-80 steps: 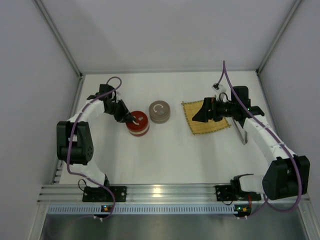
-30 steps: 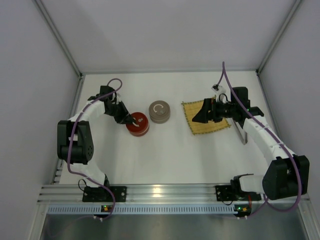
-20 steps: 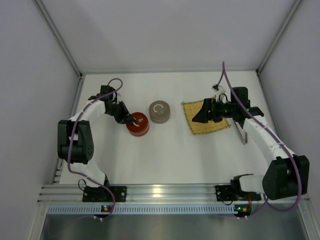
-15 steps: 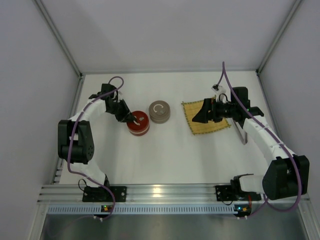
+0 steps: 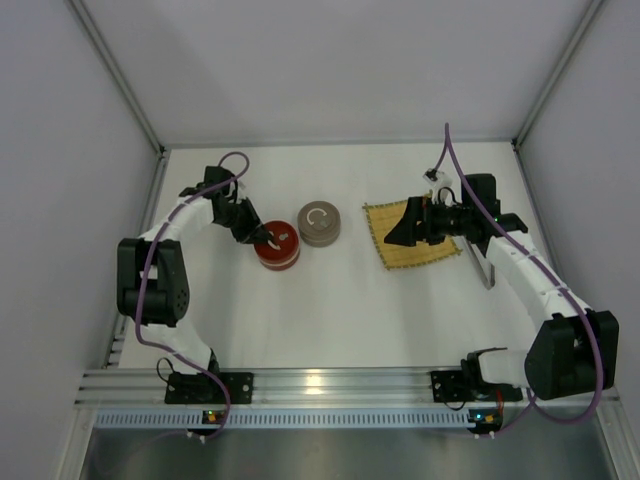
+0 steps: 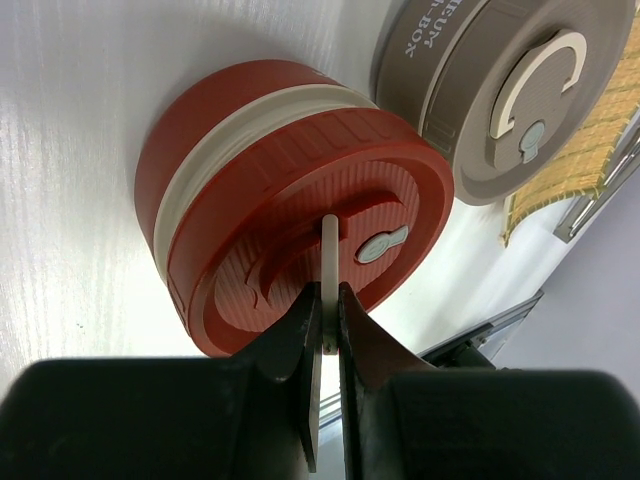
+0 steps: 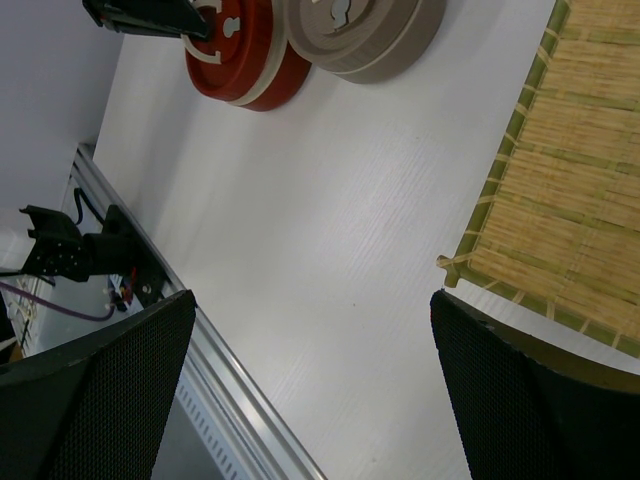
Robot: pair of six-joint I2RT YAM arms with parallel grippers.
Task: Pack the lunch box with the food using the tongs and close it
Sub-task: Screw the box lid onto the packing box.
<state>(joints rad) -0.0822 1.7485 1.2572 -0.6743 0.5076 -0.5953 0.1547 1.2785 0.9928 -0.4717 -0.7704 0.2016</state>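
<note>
The red round lunch box (image 5: 276, 246) stands left of centre with its ribbed red lid (image 6: 300, 220) on. My left gripper (image 5: 262, 238) is shut on the lid's thin white handle (image 6: 329, 250), which stands upright between the fingertips (image 6: 328, 300). My right gripper (image 5: 393, 232) hangs wide open over the left part of the yellow bamboo mat (image 5: 410, 240), with nothing between its fingers (image 7: 312, 300). The silvery tongs (image 5: 484, 265) lie on the table just right of the mat, partly under the right arm. The food shows in no view.
A grey-brown round box (image 5: 319, 224) with a white C-shaped handle sits right beside the red one (image 7: 245, 50). The mat's edge (image 7: 560, 200) lies under the right wrist. White walls enclose the table; an aluminium rail (image 5: 320, 385) runs along the near edge.
My left wrist has shifted slightly toward the back while still gripping the lid handle. The right arm has not moved.
</note>
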